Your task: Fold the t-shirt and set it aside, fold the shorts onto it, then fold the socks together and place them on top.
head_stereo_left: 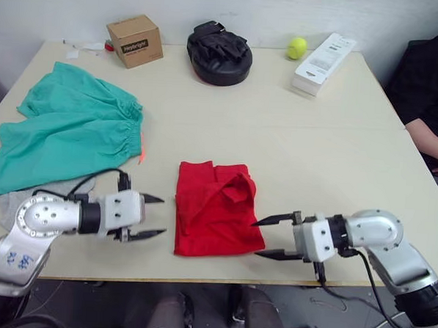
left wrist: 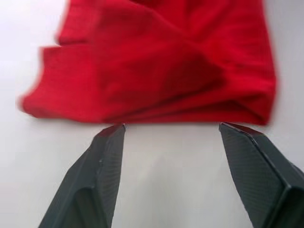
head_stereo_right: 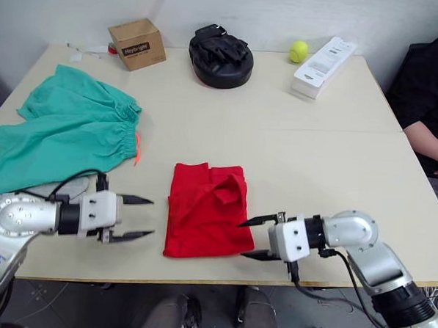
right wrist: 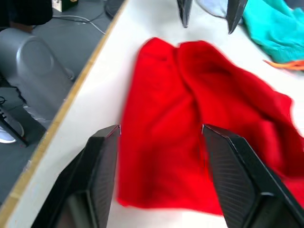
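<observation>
table (head_stereo_left: 330, 148): pale top, carrying everything; near edge running just under both arms
shorts (head_stereo_left: 66, 130): teal-green, spread out flat on the robot's far left, orange drawstring poking out at the waistband; well apart from the red pile, not folded yet by the look of it
t-shirt (head_stereo_left: 215, 208): red, already bunched into a rough folded rectangle near the front edge, dead centre between the two arms; long axis running front-to-back, away from the robot, one flap lumpy on top
socks (head_stereo_left: 15, 201): grey bit peeking out under the near edge of the shorts, tucked behind the left arm; hard to say more
left gripper (head_stereo_left: 151, 217): fingers spread wide, holding nothing, pointing straight at the shirt's left long side, just short of the cloth
right gripper (head_stereo_left: 274, 237): fingers also wide, empty, aimed at the near right corner, tips right at the cloth edge
nearer arm: pretty much a tie, maybe the right one by a hair
next move, guessing: closing the left gripper first, then the right
</observation>
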You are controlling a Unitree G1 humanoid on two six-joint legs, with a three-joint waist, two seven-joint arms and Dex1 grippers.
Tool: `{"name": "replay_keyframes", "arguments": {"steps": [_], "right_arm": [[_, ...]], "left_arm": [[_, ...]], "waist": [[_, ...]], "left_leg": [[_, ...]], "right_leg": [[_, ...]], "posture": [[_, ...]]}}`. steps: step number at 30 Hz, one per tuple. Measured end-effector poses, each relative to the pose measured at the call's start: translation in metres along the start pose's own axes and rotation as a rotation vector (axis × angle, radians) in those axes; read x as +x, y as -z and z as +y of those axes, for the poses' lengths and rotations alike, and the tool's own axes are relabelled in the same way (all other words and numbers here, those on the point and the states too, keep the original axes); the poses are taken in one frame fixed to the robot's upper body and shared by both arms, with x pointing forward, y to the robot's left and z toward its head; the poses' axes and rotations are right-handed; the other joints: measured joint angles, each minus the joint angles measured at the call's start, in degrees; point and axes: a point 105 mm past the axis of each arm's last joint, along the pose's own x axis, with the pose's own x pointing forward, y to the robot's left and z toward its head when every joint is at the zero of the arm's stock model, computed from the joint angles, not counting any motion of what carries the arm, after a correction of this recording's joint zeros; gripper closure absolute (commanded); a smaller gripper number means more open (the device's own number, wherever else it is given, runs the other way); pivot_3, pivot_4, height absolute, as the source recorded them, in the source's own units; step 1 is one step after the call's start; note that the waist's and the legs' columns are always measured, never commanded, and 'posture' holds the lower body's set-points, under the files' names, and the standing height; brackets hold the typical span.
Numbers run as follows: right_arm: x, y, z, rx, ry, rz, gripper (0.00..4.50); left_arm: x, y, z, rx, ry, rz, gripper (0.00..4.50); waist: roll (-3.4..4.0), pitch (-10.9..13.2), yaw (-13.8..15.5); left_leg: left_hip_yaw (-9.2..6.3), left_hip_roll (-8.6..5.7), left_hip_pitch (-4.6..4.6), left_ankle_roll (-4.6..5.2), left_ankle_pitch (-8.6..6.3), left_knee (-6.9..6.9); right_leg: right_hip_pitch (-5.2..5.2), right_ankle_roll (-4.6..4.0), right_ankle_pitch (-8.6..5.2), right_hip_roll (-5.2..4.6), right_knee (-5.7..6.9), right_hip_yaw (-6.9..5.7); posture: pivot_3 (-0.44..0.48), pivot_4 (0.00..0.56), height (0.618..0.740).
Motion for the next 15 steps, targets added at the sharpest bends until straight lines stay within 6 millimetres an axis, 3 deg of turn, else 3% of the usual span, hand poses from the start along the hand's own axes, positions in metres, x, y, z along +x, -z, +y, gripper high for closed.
{"name": "replay_keyframes", "arguments": {"steps": [5,15], "right_arm": [[-0.005,0.002,-0.023,0.004,0.055,0.014,1.68],[0.000,-0.001,-0.024,0.058,0.100,0.014,1.68]], "left_arm": [[0.018,-0.004,-0.012,0.042,0.122,-0.032,1.37],[0.052,-0.012,-0.009,0.091,0.184,-0.103,1.37]], "waist": [[0.00,0.0,-0.2],[-0.01,0.0,0.7]], "left_leg": [[0.02,0.00,-0.09,-0.02,0.00,-0.01],[0.03,0.00,-0.11,0.02,0.01,0.13]], "right_leg": [[-0.09,0.00,0.00,0.06,-0.01,-0.02],[-0.07,0.02,0.01,0.07,0.06,-0.03]], "posture": [[0.000,0.150,0.740],[0.000,0.150,0.740]]}}
